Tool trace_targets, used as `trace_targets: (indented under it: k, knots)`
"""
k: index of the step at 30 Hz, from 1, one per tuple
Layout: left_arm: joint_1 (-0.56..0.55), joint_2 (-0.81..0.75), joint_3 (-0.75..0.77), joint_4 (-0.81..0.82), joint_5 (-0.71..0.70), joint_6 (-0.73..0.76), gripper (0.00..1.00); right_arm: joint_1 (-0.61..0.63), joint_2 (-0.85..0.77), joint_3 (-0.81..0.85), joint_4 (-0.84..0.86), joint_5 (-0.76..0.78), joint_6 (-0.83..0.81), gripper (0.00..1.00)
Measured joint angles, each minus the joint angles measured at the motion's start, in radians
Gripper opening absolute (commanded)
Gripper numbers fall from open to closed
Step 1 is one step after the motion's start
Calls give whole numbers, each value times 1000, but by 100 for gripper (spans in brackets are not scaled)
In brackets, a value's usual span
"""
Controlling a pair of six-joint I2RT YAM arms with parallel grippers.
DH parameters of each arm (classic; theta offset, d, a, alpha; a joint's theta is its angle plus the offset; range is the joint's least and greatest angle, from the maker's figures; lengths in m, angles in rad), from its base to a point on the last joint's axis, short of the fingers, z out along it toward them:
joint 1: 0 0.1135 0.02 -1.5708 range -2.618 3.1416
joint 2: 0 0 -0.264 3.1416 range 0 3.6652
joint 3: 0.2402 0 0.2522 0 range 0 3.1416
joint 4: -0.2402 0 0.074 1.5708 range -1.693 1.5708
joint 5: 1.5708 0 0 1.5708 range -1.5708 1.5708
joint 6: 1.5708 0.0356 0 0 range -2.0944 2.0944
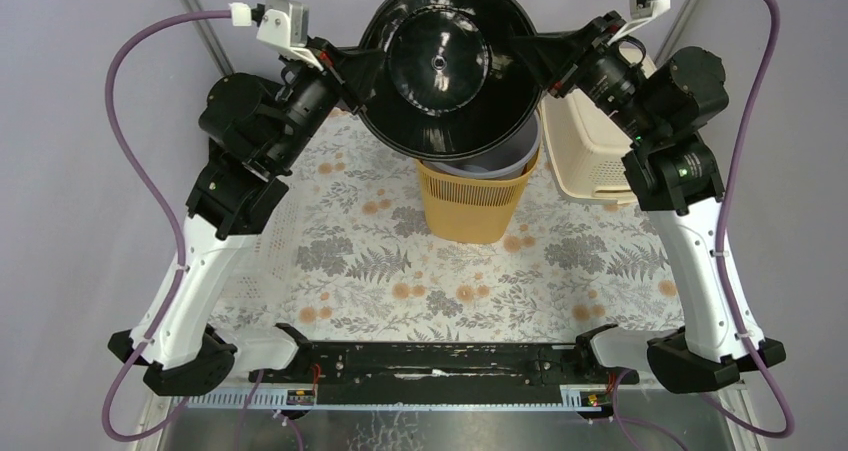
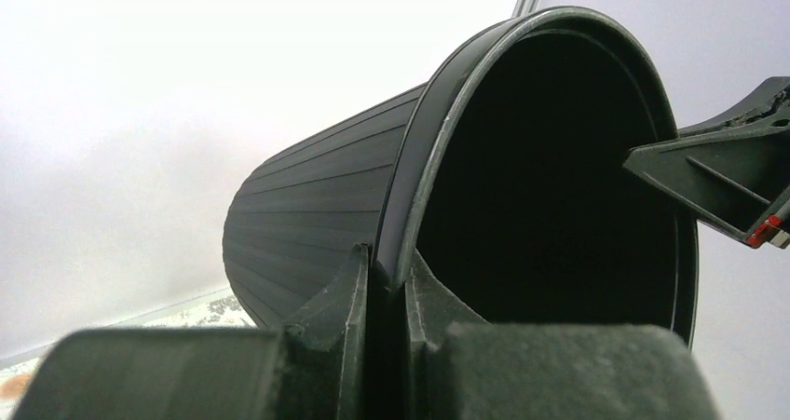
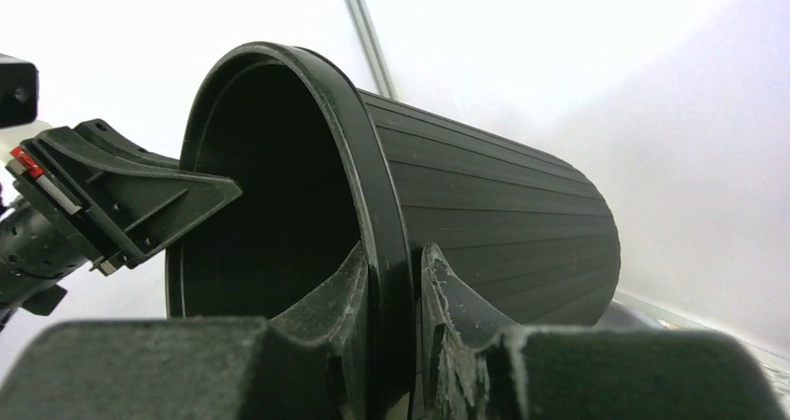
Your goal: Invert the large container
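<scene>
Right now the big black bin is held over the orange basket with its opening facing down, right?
No: the black bin is held over the orange basket, but its opening faces up; the top external view looks straight down into it.
</scene>
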State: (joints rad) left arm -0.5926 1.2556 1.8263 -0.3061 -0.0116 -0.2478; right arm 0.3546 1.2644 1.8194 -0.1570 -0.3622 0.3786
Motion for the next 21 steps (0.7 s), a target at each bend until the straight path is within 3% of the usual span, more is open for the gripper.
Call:
trace_targets:
  k: [8,21]
  knots:
    - [6,-34,5,-23,-60,24,1,10,66,3,122,-80,85,0]
    - [20,-84,69,-255,-256,14,0,143,228,96,132,-88,112,0]
